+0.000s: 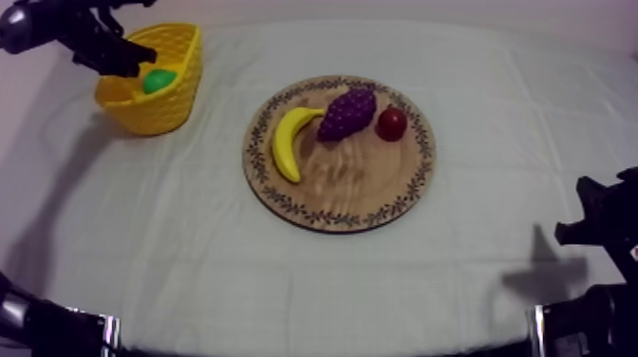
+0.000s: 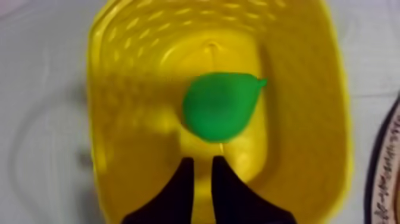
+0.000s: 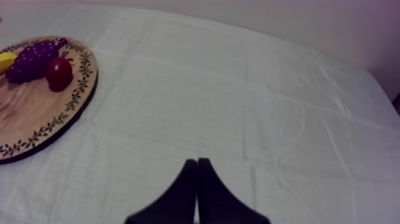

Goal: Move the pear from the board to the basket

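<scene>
The green pear (image 1: pixel 159 80) lies inside the yellow basket (image 1: pixel 171 112) at the far left of the table. My left gripper (image 1: pixel 133 65) hangs over the basket's open inside. In the left wrist view the pear (image 2: pixel 220 106) rests on the basket floor, just beyond my left gripper (image 2: pixel 202 159). Its fingers stand slightly apart and open, holding nothing, with the basket wall (image 2: pixel 119 119) around them. My right gripper (image 3: pixel 197 161) is shut on nothing, low over bare cloth at the right side of the table.
The round wooden board (image 1: pixel 342 190) sits mid-table and carries a banana (image 1: pixel 288 142), purple grapes (image 1: pixel 347 112) and a small red fruit (image 1: pixel 391 123). Beside my right gripper, the board (image 3: pixel 36 119) lies a good way off.
</scene>
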